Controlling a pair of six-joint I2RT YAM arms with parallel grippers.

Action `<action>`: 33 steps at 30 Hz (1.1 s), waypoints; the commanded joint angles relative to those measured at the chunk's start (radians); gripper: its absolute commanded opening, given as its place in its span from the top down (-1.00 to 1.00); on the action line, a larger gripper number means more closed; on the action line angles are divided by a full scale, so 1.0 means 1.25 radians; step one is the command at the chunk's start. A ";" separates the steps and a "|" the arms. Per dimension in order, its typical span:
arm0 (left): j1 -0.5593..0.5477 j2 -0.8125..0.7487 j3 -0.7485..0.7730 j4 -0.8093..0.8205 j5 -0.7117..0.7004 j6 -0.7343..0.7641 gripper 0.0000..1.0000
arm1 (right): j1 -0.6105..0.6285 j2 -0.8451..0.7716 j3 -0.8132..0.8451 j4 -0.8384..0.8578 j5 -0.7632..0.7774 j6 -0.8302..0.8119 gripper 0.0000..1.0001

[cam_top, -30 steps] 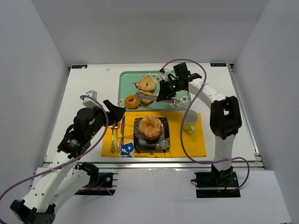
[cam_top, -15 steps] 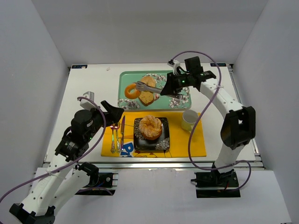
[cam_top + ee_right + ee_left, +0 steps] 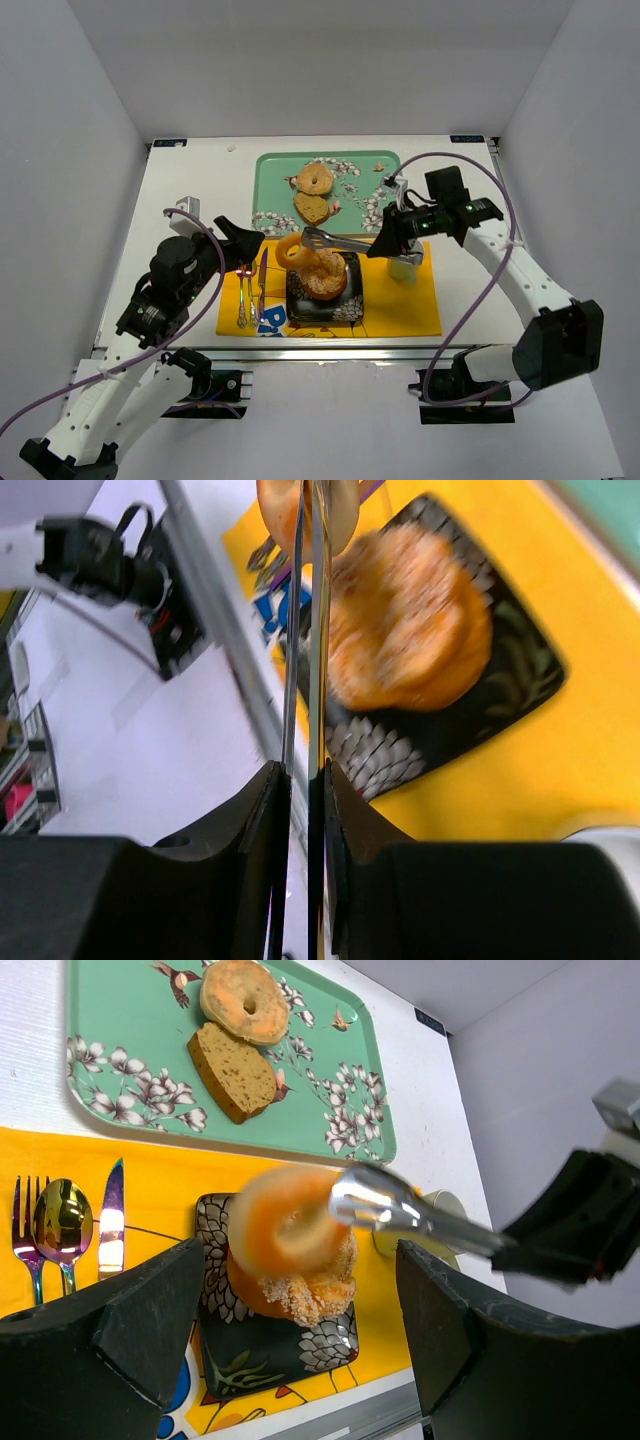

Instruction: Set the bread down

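A white table (image 3: 190,180) stands between plain white walls. On the left, the left gripper (image 3: 245,240) hangs over the cutlery (image 3: 250,290) on the yellow placemat (image 3: 400,305), jaws spread wide and empty. In the middle, an orange bread ring (image 3: 293,250) is pinched in metal tongs (image 3: 345,240), over the sugared pastry (image 3: 325,280) on the black plate (image 3: 345,308). On the right, the right gripper (image 3: 388,238) clamps the tongs' handles.

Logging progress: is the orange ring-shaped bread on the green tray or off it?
Off: metal tongs hold the orange ring-shaped bread over the black square plate, outside the green tray.
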 commanded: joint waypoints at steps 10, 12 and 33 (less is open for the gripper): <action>0.002 0.010 -0.001 0.036 0.022 0.003 -0.72 | -0.023 -0.156 -0.111 -0.053 -0.015 -0.079 1.00; 0.002 0.008 -0.004 0.037 0.023 0.002 -0.72 | -0.033 -0.158 -0.122 -0.061 -0.001 -0.093 1.00; 0.002 0.021 0.003 0.041 0.022 0.004 -0.72 | -0.119 -0.103 -0.119 -0.111 -0.030 -0.158 0.03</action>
